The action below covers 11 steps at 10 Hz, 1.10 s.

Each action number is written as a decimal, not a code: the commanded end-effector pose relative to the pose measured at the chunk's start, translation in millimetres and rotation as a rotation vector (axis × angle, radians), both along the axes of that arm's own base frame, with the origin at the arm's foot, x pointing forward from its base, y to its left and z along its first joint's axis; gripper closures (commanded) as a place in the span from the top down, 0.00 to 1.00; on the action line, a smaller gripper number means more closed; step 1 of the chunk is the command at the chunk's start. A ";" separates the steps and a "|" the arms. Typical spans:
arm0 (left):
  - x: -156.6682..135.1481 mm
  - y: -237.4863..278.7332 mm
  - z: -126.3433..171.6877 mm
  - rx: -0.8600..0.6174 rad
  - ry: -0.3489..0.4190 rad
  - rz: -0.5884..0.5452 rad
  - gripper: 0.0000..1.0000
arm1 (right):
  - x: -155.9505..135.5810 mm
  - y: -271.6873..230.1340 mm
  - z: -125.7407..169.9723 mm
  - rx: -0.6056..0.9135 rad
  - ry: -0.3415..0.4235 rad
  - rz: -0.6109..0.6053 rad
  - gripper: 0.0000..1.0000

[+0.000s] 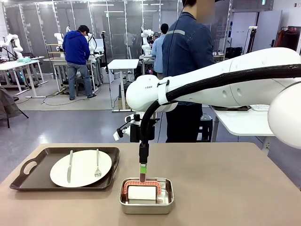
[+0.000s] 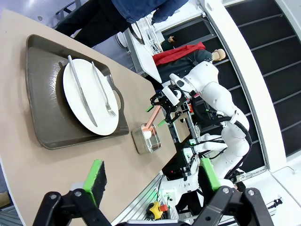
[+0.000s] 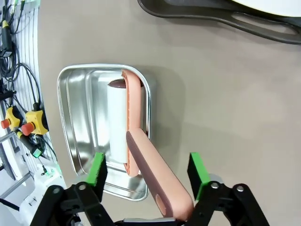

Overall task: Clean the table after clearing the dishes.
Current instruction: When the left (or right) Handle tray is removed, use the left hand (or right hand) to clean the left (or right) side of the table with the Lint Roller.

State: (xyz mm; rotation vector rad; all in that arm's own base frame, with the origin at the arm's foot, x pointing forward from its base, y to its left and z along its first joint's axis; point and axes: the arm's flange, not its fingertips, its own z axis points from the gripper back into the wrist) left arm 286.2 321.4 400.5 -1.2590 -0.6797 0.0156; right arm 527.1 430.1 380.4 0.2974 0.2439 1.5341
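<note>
On the beige table [image 1: 225, 188], one of the dishes, a white plate [image 1: 81, 168] with a knife and fork, lies on a dark handled tray [image 1: 28, 181] at the left. The left wrist view looks down on the plate [image 2: 89, 96] from high up. My right gripper [image 1: 142, 170] hangs over a steel pan [image 1: 146, 209] holding a roller [image 1: 141, 193] with a white roll. In the right wrist view this gripper [image 3: 147, 172] is open, its green pads on either side of the roller's pink handle [image 3: 155, 188] with gaps showing. My left gripper [image 2: 151, 176] is open and holds nothing.
A person in a blue jacket [image 1: 188, 47] stands at the far edge of the table. A smaller white table [image 1: 244, 122] stands behind at the right. The tray's handle [image 3: 225, 19] lies a short way from the pan [image 3: 80, 117]. Bare tabletop spreads right of the pan.
</note>
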 end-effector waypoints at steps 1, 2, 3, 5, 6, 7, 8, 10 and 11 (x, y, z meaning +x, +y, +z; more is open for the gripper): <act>-2.5 1.1 0.8 -0.002 -0.003 0.004 1.00 | 0.0 6.3 2.8 0.002 0.038 -0.009 0.23; -2.5 1.1 0.8 -0.002 -0.003 0.004 1.00 | -0.1 7.2 2.8 0.002 0.043 -0.007 0.05; -2.5 1.1 0.8 -0.002 -0.003 0.004 1.00 | 0.2 7.4 4.2 0.003 0.046 -0.007 0.00; -2.5 1.1 0.8 -0.002 -0.003 0.004 1.00 | 0.7 6.9 6.4 -0.005 0.051 -0.010 0.00; -2.5 1.1 0.8 -0.002 -0.003 0.004 1.00 | 0.3 7.2 7.2 -0.005 0.050 -0.008 0.00; -2.5 1.1 0.8 -0.002 -0.003 0.004 1.00 | 0.1 7.1 8.1 -0.009 0.048 -0.009 0.00; -2.5 1.1 0.8 -0.002 -0.003 0.004 1.00 | -1.1 6.4 9.8 -0.016 0.043 -0.014 0.00; -2.5 1.1 0.8 -0.002 -0.003 0.004 1.00 | -9.6 -0.5 28.2 -0.036 0.006 -0.044 0.00; -2.5 1.1 0.8 -0.002 -0.003 0.004 1.00 | -15.9 -7.6 46.2 -0.042 -0.026 -0.075 0.00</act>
